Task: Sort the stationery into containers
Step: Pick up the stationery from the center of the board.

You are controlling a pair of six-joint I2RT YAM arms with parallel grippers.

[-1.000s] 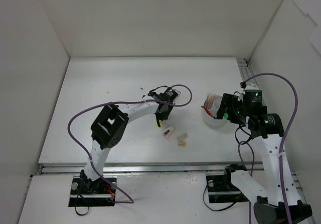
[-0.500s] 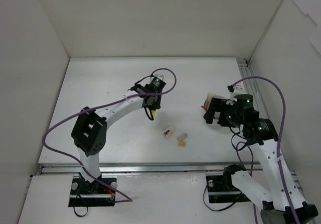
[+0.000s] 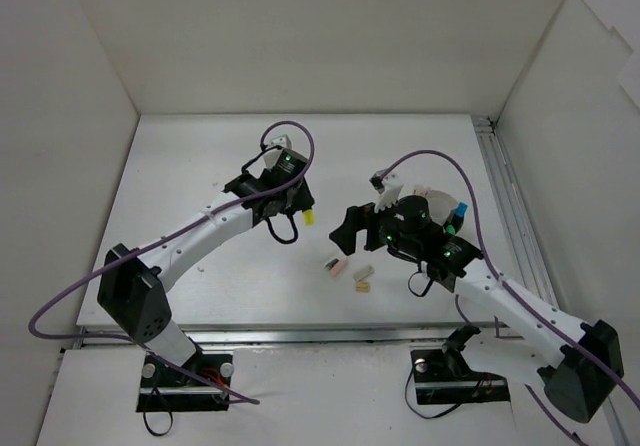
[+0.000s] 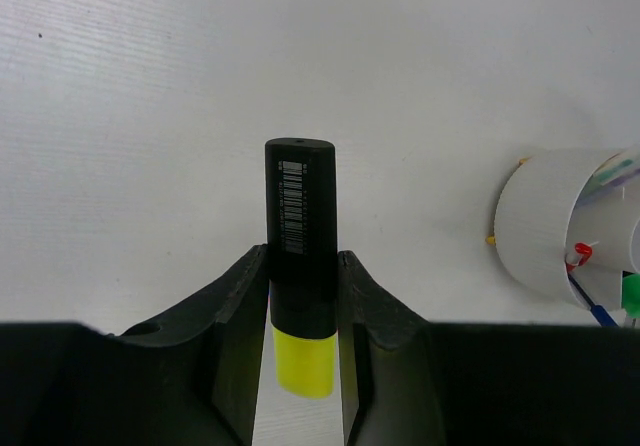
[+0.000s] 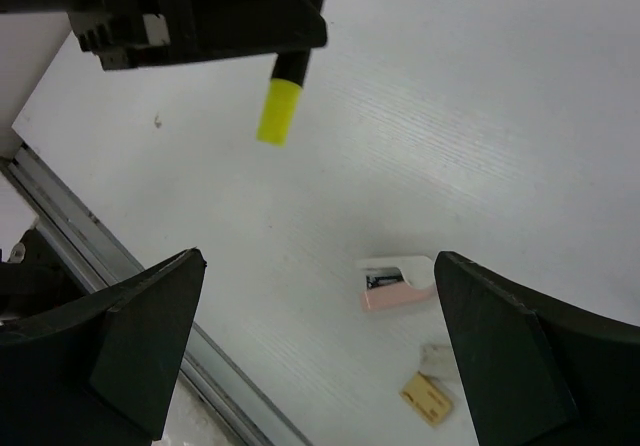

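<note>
The black highlighter with a yellow end is clamped in the left hand and held above the white surface. The right hand is spread wide apart, empty, above the pink rectangular eraser.

right tool crowds room above erasers

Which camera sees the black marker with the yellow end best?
The left wrist view. The black highlighter with the yellow end sits centred, clamped in the left gripper, barcode showing. The right wrist view catches only its yellow end and a little black; the top view shows a tiny yellow tip.
</note>
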